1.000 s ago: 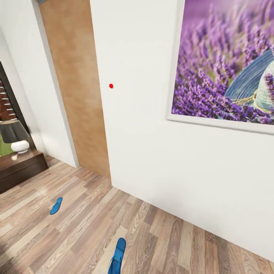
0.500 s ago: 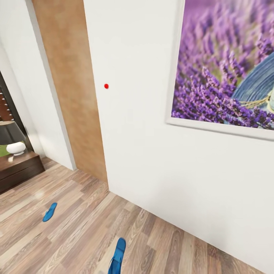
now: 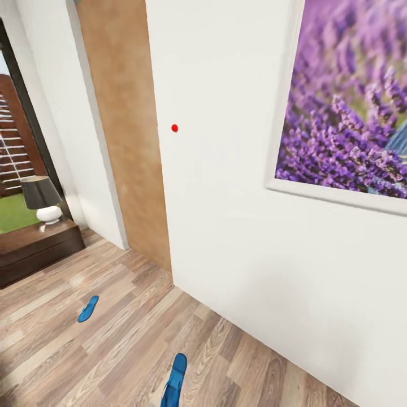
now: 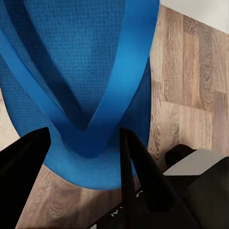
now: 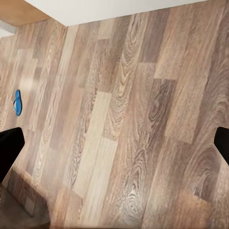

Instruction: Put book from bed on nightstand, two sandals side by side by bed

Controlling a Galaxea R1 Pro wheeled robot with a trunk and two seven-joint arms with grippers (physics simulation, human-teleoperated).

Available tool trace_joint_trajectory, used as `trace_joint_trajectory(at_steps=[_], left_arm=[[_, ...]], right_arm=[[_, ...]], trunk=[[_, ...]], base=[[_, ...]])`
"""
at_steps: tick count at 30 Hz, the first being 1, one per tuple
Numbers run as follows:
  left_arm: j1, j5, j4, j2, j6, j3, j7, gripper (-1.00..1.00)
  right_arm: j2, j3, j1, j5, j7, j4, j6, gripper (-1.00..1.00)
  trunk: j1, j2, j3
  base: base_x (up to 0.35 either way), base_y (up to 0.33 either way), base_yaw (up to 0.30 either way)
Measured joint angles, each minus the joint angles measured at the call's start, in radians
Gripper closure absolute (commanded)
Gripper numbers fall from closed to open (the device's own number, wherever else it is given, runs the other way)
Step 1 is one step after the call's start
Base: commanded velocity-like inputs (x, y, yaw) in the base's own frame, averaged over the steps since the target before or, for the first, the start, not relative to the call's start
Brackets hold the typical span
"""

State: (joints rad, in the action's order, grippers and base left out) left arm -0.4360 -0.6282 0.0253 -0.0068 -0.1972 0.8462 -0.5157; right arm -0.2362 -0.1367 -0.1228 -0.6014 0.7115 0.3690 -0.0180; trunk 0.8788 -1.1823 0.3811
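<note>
Since the earlier pictures the whole head view has swung: the lavender picture [image 3: 350, 113] sits further toward the right edge, the brown door [image 3: 127, 130] and the red dot [image 3: 174, 128] lie further right than half a second ago, and more of the dark-framed window [image 3: 22, 130] has come in. That is the camera turning, not the things moving. The held sandal keeps the same spot at the bottom edge.

In the head view, one blue sandal [image 3: 174, 381] hangs at the lower edge, carried along with the robot. The second sandal [image 3: 88, 308] lies flat on the wood-plank floor [image 3: 130, 339], well apart from the first, between the robot and the nightstand [image 3: 34, 254], which bears a lamp [image 3: 42, 198].

In the left wrist view, the left pincer [image 4: 83, 143] is closed narrow on the carried sandal [image 4: 81, 71], its dark fingers [image 4: 138, 171] flanking the point where the straps meet.

In the right wrist view, the right pincer [image 5: 114, 143] stands wide and holds nothing; its tips show at the two edges over bare floor, with the lying sandal [image 5: 17, 102] far off.

The step in hand looks to be carrying the first sandal. The next move, I judge, calls for collecting the lying sandal or setting this one next to it by the bed.
</note>
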Motion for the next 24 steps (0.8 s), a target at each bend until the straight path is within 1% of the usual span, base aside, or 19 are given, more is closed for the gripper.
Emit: trace_joint_trajectory(at_steps=[24], left_arm=[[0.000, 0.000, 0.000, 0.000, 0.000, 0.000, 0.000, 1.00]], right_arm=[[0.000, 0.000, 0.000, 0.000, 0.000, 0.000, 0.000, -1.00]], trunk=[[0.000, 0.000, 0.000]], base=[[0.002, 0.000, 0.291]])
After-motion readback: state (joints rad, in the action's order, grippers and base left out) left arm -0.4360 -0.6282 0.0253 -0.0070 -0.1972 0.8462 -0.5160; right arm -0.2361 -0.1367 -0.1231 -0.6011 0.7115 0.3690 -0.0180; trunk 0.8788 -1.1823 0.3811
